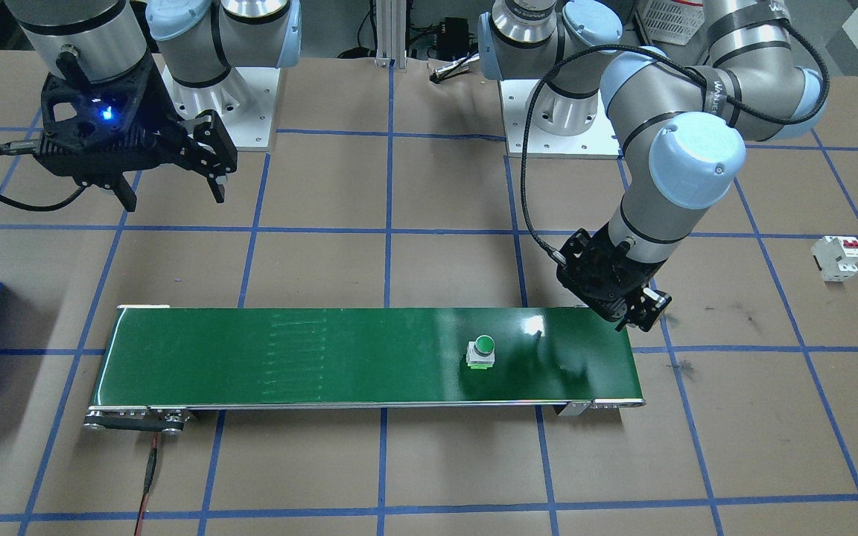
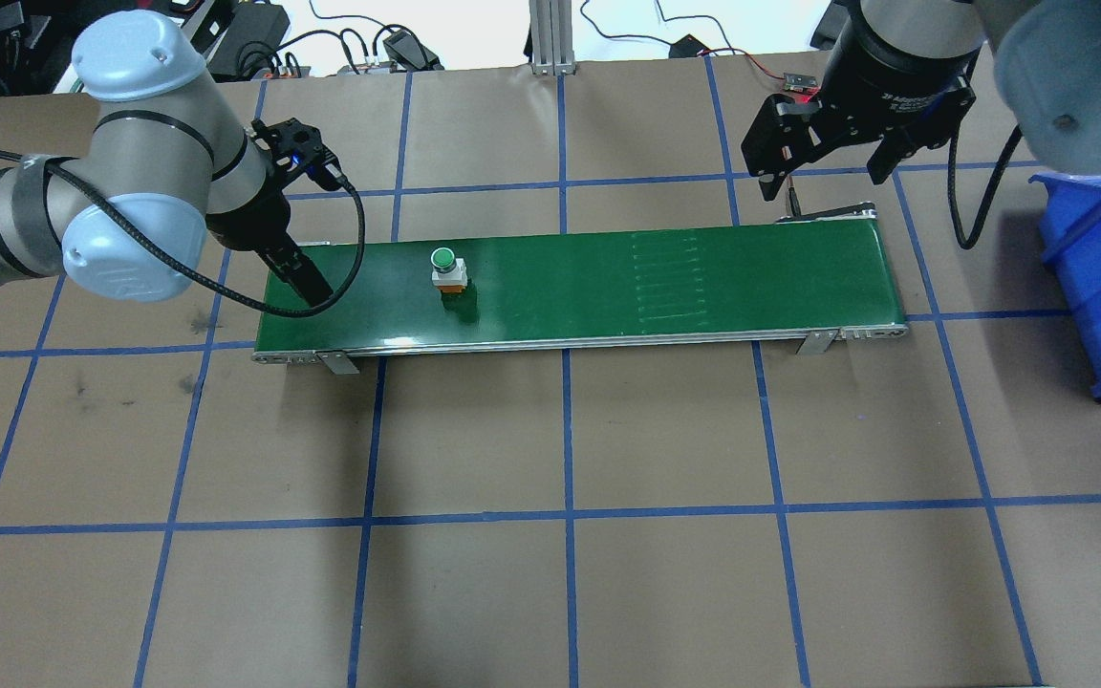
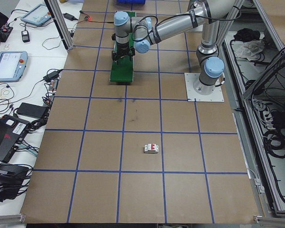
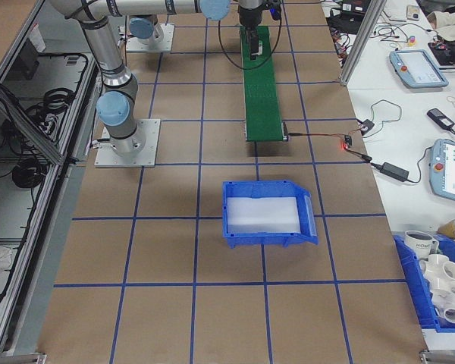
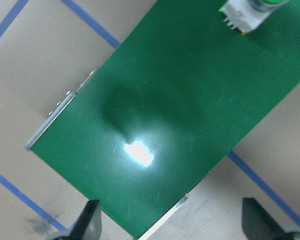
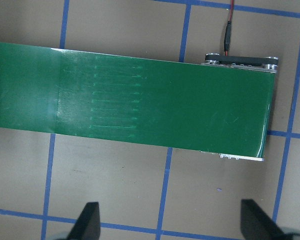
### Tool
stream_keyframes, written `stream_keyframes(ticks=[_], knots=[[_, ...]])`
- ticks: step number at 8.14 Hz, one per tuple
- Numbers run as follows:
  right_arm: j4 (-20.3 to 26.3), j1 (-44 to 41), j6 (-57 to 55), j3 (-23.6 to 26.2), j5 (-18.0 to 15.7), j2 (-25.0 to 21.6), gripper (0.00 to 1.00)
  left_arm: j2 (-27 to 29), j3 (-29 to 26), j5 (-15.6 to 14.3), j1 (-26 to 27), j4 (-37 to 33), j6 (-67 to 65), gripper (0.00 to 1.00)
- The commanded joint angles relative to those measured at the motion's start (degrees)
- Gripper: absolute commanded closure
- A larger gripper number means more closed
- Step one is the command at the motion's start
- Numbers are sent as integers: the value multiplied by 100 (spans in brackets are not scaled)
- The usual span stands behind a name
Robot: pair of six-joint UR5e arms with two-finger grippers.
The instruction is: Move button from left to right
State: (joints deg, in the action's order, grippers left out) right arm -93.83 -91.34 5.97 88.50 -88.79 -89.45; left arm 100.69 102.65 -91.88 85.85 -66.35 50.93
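The button, with its round green cap up, stands on the green conveyor belt, about a quarter of the way along from the belt's left-arm end. From overhead the button is a short way right of my left gripper. That gripper hovers over the belt's end, open, with nothing between its fingers. In the left wrist view the button shows at the top right, far ahead of the left gripper. My right gripper hangs open and empty above the belt's other end.
A blue bin sits on the table past the belt's right-arm end. A white circuit breaker with red switches lies on the table on the left-arm side. A red and black cable runs from the belt's motor end.
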Motion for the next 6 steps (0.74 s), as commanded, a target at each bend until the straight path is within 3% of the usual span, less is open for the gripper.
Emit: stream_keyframes(ticks=[1, 3, 6], knots=[[-195, 20, -26, 0, 193, 173, 0, -154, -16, 48, 2, -150, -3700, 0], [-232, 20, -70, 44, 370, 445, 0, -155, -78, 48, 1, -159, -5729, 0], [-687, 20, -237, 114, 564, 788, 0, -294, -139, 13, 19, -185, -5858, 0]])
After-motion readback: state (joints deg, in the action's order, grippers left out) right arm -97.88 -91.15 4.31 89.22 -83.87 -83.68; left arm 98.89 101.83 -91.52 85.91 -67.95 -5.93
